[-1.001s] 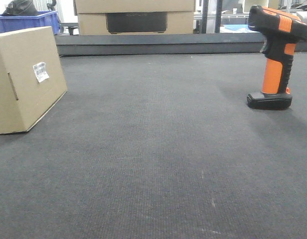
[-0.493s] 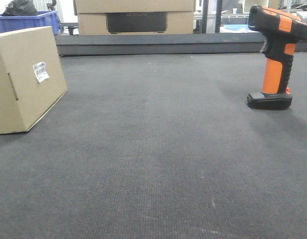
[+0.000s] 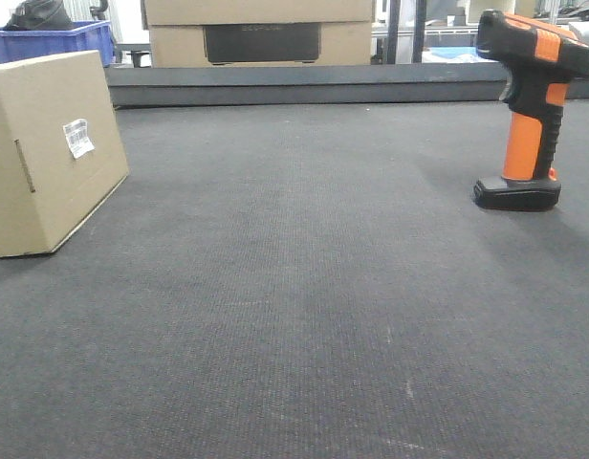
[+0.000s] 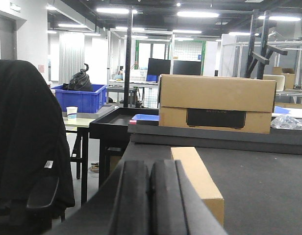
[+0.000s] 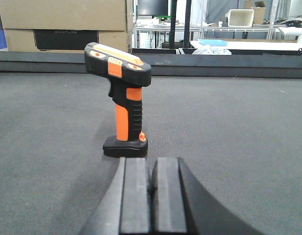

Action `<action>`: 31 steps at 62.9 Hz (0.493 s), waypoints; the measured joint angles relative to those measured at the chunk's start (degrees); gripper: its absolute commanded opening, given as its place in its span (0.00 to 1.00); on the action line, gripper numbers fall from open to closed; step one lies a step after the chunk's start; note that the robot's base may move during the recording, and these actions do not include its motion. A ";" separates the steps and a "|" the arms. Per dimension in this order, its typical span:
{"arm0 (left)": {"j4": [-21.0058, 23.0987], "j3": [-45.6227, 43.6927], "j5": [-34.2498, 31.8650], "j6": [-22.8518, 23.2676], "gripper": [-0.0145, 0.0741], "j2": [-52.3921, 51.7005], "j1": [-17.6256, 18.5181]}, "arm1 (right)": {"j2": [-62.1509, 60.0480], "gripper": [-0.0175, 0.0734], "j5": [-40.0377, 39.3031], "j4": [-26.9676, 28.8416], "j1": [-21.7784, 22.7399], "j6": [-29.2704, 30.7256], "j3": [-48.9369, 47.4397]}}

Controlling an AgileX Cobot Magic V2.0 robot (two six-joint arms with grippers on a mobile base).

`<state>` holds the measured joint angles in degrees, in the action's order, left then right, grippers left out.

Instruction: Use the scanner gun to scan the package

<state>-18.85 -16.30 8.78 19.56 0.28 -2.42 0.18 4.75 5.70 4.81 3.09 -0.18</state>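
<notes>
Grey mat; both jaws closed.

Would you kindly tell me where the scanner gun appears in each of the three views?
Exterior front-facing: the scanner gun stands upright at the far right of the mat.
Left wrist: not in it; only the package shows beyond the shut left gripper.
Right wrist: left of centre, upright, just beyond the shut right gripper.
Shared landmark: the larger cardboard box with the dark panel, in the background.
</notes>
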 measured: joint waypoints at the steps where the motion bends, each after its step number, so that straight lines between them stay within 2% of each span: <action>1: 0.00 0.00 0.00 0.00 0.04 0.00 0.00 | 0.00 0.01 0.00 0.00 0.00 0.00 0.00; 16: 0.00 1.97 -1.29 -0.35 0.04 0.00 0.00 | 0.00 0.01 0.00 0.00 0.00 0.00 0.00; 19: 1.70 3.82 -3.08 -2.20 0.04 0.00 0.00 | 0.00 0.01 0.00 0.00 0.00 0.00 0.00; 26: 9.86 9.99 -8.78 -11.77 0.04 0.00 0.00 | 0.00 0.01 0.00 0.00 0.00 0.00 0.00; 31: 12.47 13.10 -10.03 -14.27 0.04 0.00 0.00 | 0.00 0.01 0.00 0.00 0.00 0.00 0.00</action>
<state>-6.38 -3.20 -1.26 5.29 0.28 -2.42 0.18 4.75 5.70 4.81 3.09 -0.18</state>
